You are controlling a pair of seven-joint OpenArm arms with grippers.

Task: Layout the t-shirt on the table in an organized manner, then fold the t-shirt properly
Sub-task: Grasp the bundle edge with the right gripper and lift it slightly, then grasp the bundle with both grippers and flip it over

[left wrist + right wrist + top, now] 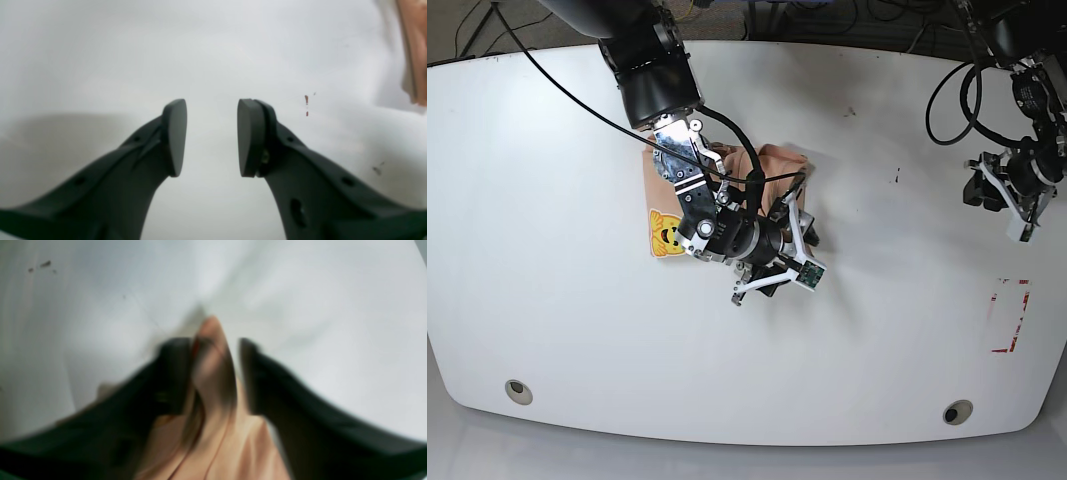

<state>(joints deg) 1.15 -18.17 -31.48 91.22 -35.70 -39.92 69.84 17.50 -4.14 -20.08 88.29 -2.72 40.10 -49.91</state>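
Peach t-shirt fold between right jaws, hidden from base view.

Beyond the far edge of the scene, the base view shows a strip of dark grey floor that looks like carpet. Several thin dark cables lie loosely on this floor, and a small bit of yellow wire is near the top middle. The light is bright and even from above, with soft shadows, and below the near edge there is a pale grey surface.
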